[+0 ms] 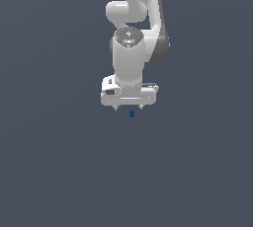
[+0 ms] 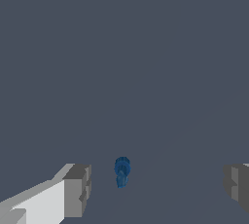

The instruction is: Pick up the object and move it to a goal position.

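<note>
Smooth white arm (image 1: 129, 48), glossy rounded links with a grey band at one joint, hangs down from the top of the exterior view over a flat, featureless slate-grey ground (image 1: 54, 171). Wrist body is a pale cylinder with a metallic-looking cap, ending in a boxy white palm.

Gripper (image 1: 128, 107) points straight down. Only two short stubs of fingers (image 1: 116, 107) show under the palm in the exterior view. In the wrist view the fingers (image 2: 77, 190) are blocky, white with matte grey pads, set far apart near opposite edges of the frame: jaws wide open, holding nothing.

Object (image 1: 131, 113) is a tiny dark-blue blob, rounded on one end and narrowing at the other, slightly translucent look in the wrist view (image 2: 121, 172). It sits between the two fingers, nearer the one with the white side showing, touching neither pad. In the exterior view it shows just below the fingertips; whether it rests on the ground or the tips have reached its level is hard to tell at this size.
</note>
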`<action>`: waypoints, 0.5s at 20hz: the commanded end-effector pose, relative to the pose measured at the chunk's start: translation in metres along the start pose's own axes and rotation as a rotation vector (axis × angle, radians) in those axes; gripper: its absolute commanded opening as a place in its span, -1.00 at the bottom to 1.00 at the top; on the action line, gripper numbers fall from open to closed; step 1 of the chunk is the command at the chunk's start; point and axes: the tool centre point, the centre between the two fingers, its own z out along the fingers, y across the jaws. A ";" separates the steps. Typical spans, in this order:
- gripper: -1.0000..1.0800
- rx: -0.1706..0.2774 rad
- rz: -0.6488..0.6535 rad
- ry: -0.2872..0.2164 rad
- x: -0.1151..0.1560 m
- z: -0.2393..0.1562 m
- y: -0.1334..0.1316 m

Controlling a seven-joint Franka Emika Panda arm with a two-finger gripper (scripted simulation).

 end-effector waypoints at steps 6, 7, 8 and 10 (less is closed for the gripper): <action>0.92 0.004 0.010 -0.018 -0.005 0.004 0.006; 0.92 0.005 0.015 -0.026 -0.007 0.005 0.009; 0.92 0.007 0.020 -0.033 -0.009 0.007 0.011; 0.92 0.009 0.030 -0.042 -0.011 0.008 0.015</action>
